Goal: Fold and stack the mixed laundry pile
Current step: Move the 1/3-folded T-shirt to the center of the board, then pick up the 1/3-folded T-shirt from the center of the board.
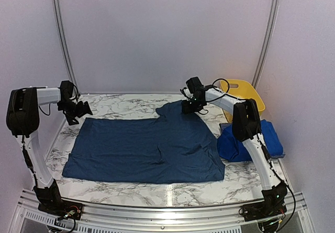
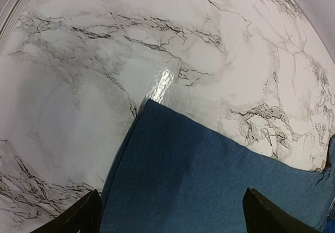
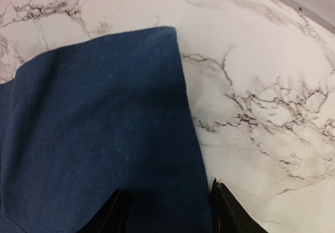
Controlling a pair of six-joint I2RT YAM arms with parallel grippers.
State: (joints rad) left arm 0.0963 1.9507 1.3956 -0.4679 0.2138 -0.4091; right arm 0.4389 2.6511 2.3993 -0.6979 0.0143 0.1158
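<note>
Dark denim-blue garment (image 1: 146, 149) spread flat on marble table (image 1: 131, 191), royal-blue garment (image 1: 230, 148) beside

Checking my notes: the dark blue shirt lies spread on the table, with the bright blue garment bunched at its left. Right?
Wrong side: the top external view shows the bright blue garment bunched to the right of the dark blue shirt. The shirt does lie spread on the table.
</note>
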